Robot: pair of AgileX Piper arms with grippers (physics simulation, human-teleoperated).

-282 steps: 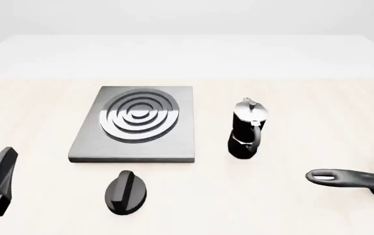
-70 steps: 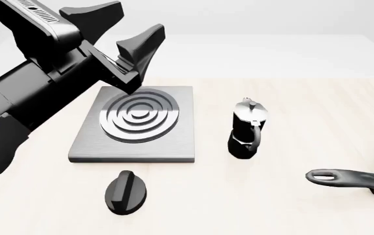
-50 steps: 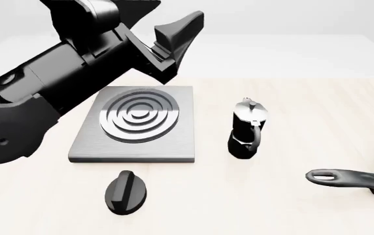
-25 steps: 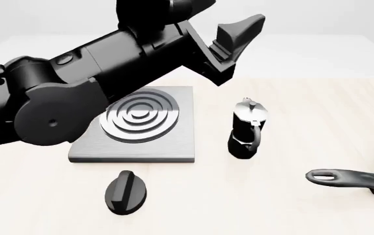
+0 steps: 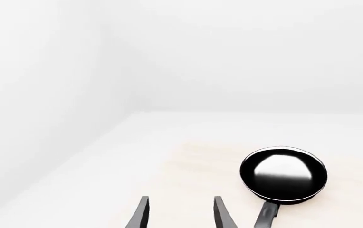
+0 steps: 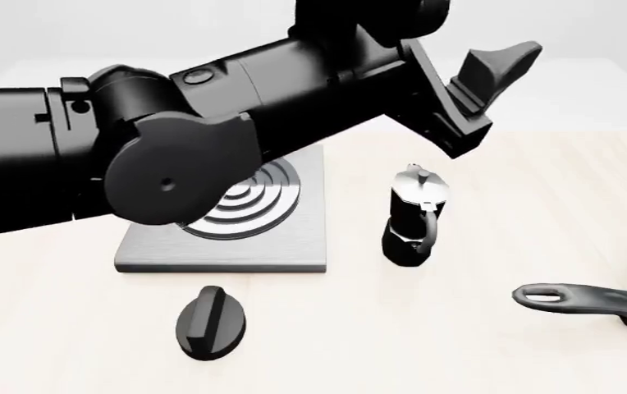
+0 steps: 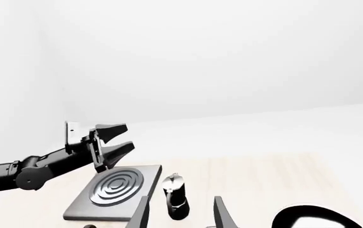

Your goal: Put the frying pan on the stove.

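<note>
The frying pan (image 6: pixel 582 300) lies on the table at the front right, its slotted handle pointing left and its black bowl cut by the frame edge. It shows partly in both wrist views (image 7: pixel 314 217). The stove (image 6: pixel 258 242) sits left of centre, half covered by my left arm (image 6: pixel 237 123). My left gripper (image 7: pixel 119 139) hangs open and empty in the air above the moka pot, one of its fingers (image 6: pixel 500 66) in sight. My right gripper (image 7: pixel 180 216) is open and empty, high above the table.
A black-and-silver moka pot (image 6: pixel 412 215) stands upright between the stove and the pan. A small black oval knob (image 6: pixel 212 322) lies in front of the stove. The left arm crosses most of the front view above the stove.
My left arm has swung rightward from over the stove's back edge to above the moka pot, gripper still open. The pan, stove, pot and knob have not moved.
</note>
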